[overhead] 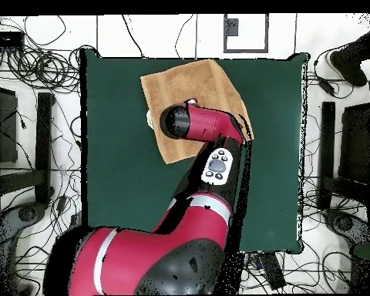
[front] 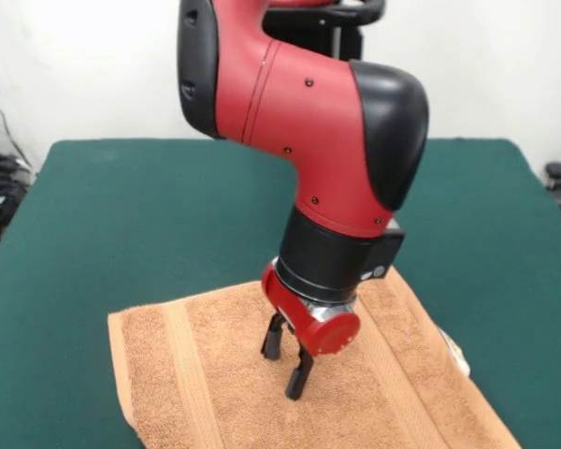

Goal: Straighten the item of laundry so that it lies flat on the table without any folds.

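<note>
The item of laundry [front: 206, 374] is an orange-tan towel, spread out near the front edge of the dark green table [front: 122, 215]. Woven bands run along its left and right sides, and a small white tag [front: 456, 356] sticks out at its right edge. My gripper [front: 286, 363] points down over the middle of the towel, open, with nothing between its fingers [front: 273, 342]. Whether the tips touch the cloth cannot be told. From overhead the towel [overhead: 190, 83] lies at the table's [overhead: 119, 177] top middle. There the arm's wrist [overhead: 177, 121] covers the towel's lower part and hides the gripper.
The red and black arm [front: 309, 122] leans over the table's centre. Bare green surface stretches to the left, right and behind the towel. Cables [overhead: 34, 54] and dark stands [overhead: 45, 146] lie on the floor around the table.
</note>
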Robot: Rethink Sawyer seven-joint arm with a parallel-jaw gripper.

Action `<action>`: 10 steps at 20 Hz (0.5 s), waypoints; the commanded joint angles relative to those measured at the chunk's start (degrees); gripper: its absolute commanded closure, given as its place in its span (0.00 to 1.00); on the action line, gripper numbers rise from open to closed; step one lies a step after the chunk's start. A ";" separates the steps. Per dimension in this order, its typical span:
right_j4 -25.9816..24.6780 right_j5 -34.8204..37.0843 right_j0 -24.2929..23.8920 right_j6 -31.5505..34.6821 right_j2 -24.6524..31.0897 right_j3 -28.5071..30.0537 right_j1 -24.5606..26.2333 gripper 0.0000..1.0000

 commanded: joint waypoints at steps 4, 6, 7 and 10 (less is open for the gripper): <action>-5.07 -7.43 -1.75 -0.66 9.94 12.72 3.32 0.00; -5.07 -9.38 -2.43 0.32 10.82 13.59 3.85 0.00; -5.10 -10.25 -2.72 0.70 11.11 13.77 4.21 0.00; -4.83 -11.21 -2.49 2.20 10.74 14.37 4.86 0.00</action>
